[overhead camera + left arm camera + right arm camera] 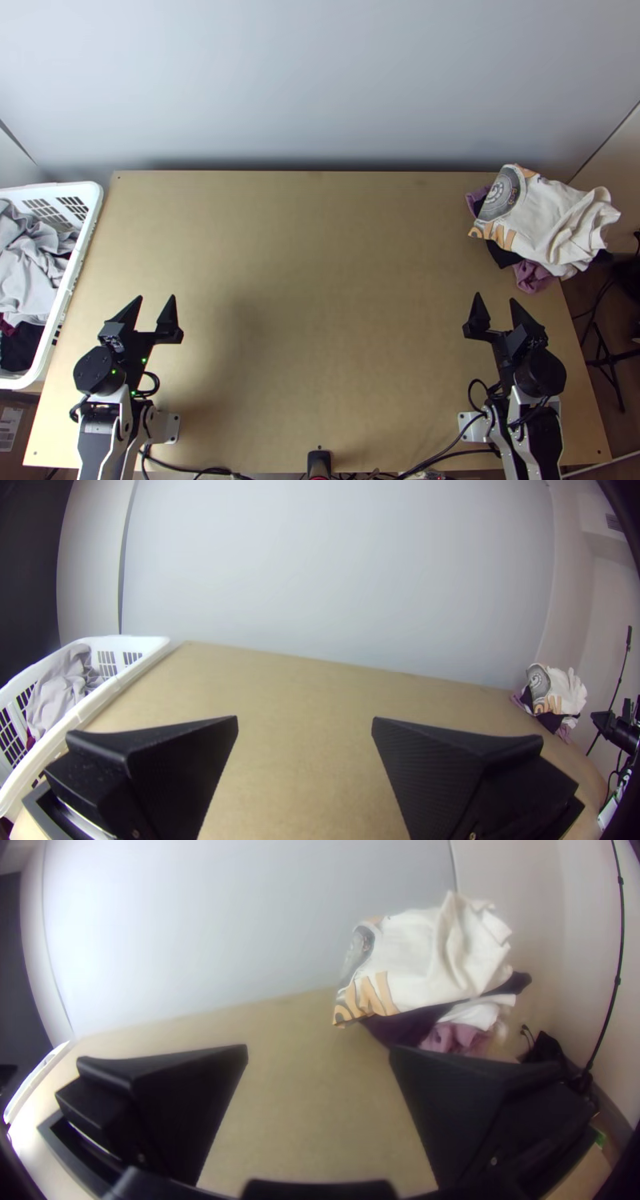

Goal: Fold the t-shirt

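A white t-shirt (552,220) with a grey round print and orange letters lies bunched on top of a pile at the table's back right; the same white shirt (427,960) is in the right wrist view. My left gripper (154,302) stands open over the table's front left, nothing between its fingers; its own view shows the left gripper (305,723) with spread fingers. At the front right, my right gripper (495,299) is open and holds nothing, below the pile in the top view; the right gripper (319,1052) also appears in its wrist view.
A white laundry basket (86,232) with grey cloth (32,260) and dark cloth stands at the left edge. Under the white shirt lie purple cloth (534,276) and dark cloth. Cables (448,454) run along the near edge. Bare tabletop (320,280) lies between the arms.
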